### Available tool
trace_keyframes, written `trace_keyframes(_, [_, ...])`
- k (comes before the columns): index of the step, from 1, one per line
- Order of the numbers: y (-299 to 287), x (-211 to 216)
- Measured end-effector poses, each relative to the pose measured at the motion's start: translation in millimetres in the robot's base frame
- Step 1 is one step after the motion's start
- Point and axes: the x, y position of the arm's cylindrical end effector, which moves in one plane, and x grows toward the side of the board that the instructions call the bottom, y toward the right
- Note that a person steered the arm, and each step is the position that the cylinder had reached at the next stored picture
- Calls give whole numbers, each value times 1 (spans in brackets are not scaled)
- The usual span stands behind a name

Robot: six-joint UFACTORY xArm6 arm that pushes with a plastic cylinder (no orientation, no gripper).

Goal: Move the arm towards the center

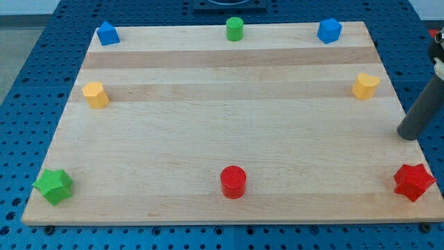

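Note:
My tip (pixel 409 134) is the lower end of a dark rod at the view's right edge, just inside the right side of the wooden board (pixel 229 125). It touches no block. The red star block (pixel 414 182) lies below it near the bottom right corner. A yellow block (pixel 365 85) lies up and to the left of the tip. A red cylinder (pixel 233 182) stands at bottom centre. A green star block (pixel 53 186) sits at bottom left. A yellow block (pixel 96 95) is at the left. A blue block (pixel 107 33), a green cylinder (pixel 234 29) and a blue block (pixel 329 30) line the top edge.
The board rests on a blue perforated table (pixel 28 76). A dark fixture (pixel 229 4) shows at the view's top centre.

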Motion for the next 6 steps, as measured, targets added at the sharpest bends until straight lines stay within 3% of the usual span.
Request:
trace_keyframes(3, [-10,13])
trace_keyframes(4, [-21,-2])
trace_keyframes(6, [-171,-36])
